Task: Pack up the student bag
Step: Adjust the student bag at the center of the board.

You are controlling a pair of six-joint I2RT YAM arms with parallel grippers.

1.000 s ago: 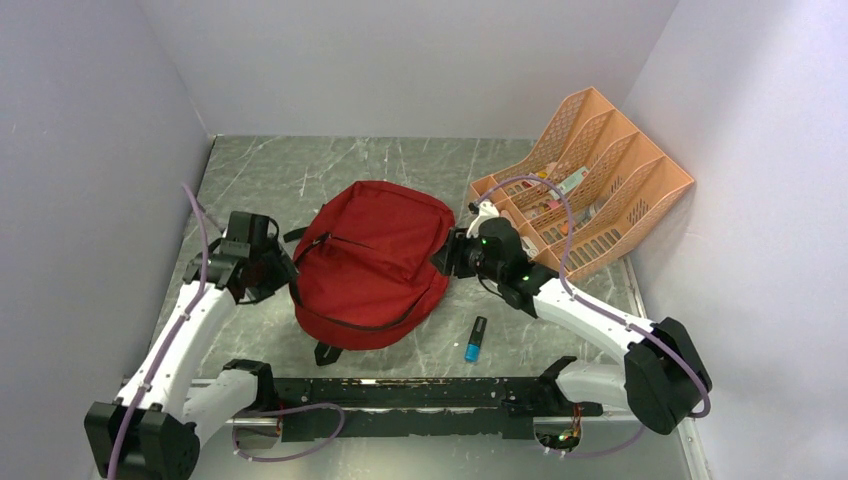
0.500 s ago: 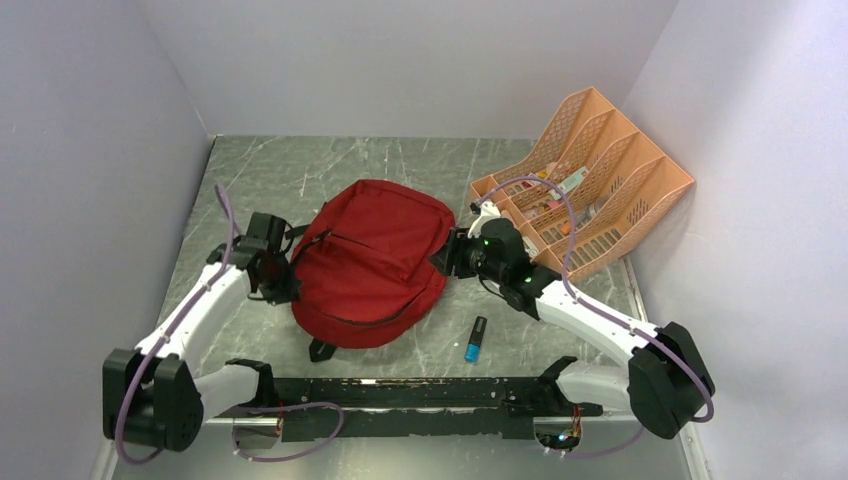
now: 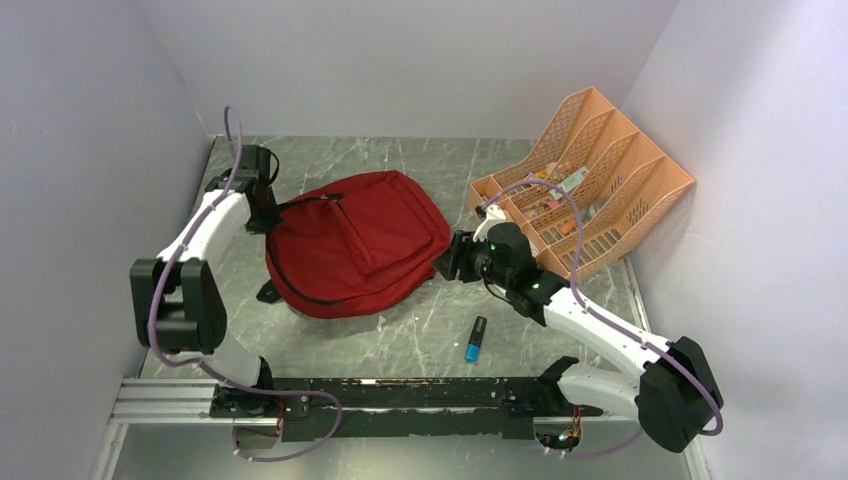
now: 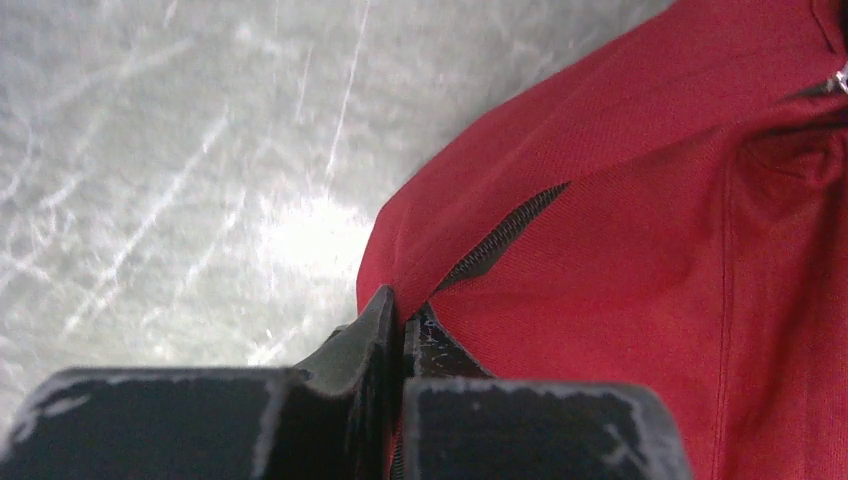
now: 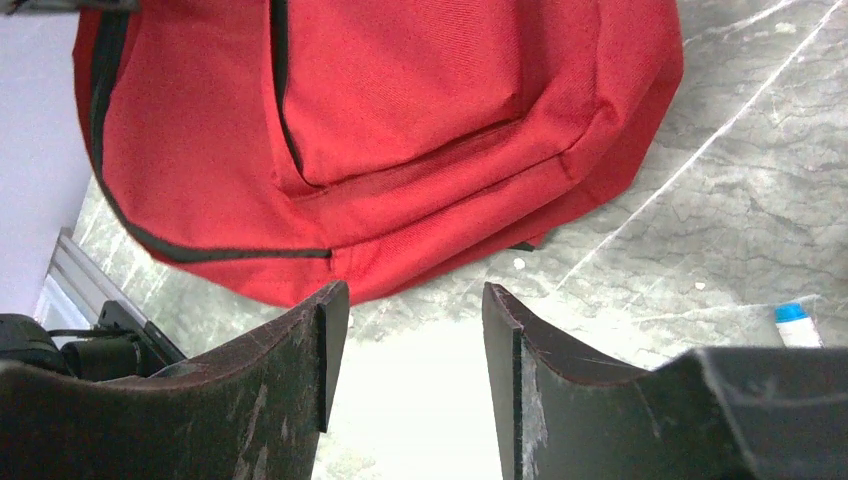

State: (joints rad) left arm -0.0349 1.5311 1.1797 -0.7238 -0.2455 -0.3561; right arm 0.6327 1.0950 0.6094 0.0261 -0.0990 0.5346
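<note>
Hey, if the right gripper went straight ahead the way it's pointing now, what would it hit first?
Most likely the student bag: the right gripper, fingers open, aims at its near red edge across a short stretch of table. Depth is unclear, so it might scrape the table first.

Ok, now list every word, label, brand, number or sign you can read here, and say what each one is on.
No text can be read in any view.
The student bag: no logo or label shows on the red fabric.
The small items in the peach organiser: any print is too small to read.
The blue-capped tube: too small to read.
</note>
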